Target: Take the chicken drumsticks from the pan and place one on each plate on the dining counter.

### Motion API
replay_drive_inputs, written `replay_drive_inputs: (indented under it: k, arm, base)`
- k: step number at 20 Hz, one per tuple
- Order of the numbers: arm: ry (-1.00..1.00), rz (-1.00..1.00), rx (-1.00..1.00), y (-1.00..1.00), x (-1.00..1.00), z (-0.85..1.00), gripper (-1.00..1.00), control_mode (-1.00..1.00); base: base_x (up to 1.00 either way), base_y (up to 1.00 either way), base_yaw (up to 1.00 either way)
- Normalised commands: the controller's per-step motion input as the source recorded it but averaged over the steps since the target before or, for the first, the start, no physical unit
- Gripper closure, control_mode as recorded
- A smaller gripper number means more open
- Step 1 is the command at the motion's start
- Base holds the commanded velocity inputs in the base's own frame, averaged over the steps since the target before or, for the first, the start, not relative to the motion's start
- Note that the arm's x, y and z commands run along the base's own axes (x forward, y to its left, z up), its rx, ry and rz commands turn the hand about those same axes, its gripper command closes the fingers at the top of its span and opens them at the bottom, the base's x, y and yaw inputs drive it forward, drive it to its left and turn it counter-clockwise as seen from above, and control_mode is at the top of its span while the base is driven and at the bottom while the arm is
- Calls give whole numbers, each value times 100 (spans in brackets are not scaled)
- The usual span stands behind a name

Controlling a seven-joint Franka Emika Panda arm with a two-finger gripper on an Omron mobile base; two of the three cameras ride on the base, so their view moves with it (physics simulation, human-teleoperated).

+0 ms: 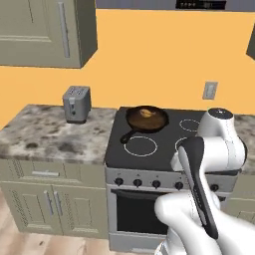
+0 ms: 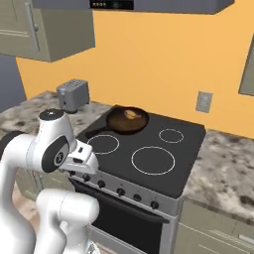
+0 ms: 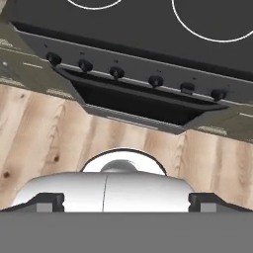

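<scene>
The pan (image 1: 145, 119) (image 2: 126, 120), a round black skillet, sits on the stove's back-left burner with its handle toward the front left. Golden-brown chicken drumsticks (image 1: 146, 113) (image 2: 131, 114) lie inside as one lump, and I cannot separate the pieces. My arm is folded up in front of the stove, well short of the pan. In the hand view my gripper (image 3: 126, 205) points down at the oven front and the floor, fingertips (image 3: 49, 202) wide apart with nothing between them. The plates and the dining counter are out of view.
The black glass stove top (image 1: 164, 139) (image 2: 149, 149) has a row of knobs (image 3: 116, 72) on its front. A grey toaster (image 1: 76, 103) (image 2: 73, 94) stands on the marble counter (image 1: 45, 134) at the left. More counter (image 2: 223, 163) lies right of the stove. Wall cabinets (image 1: 45, 30) hang above.
</scene>
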Motion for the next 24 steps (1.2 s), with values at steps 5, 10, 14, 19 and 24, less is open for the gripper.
replay_drive_inputs:
  k: [5,10,14,19,24]
  arm:
    - [0,0,0,0,0,0,-100,100]
    - [0,0,0,0,0,0,-100,100]
    - [0,0,0,0,0,0,-100,100]
    - [0,0,0,0,0,0,-100,100]
    - [0,0,0,0,0,0,-100,100]
  base:
    - [73,62,-33]
    - [73,30,-19]
    - [3,0,0]
    - [0,0,0]
    - [0,-1,0]
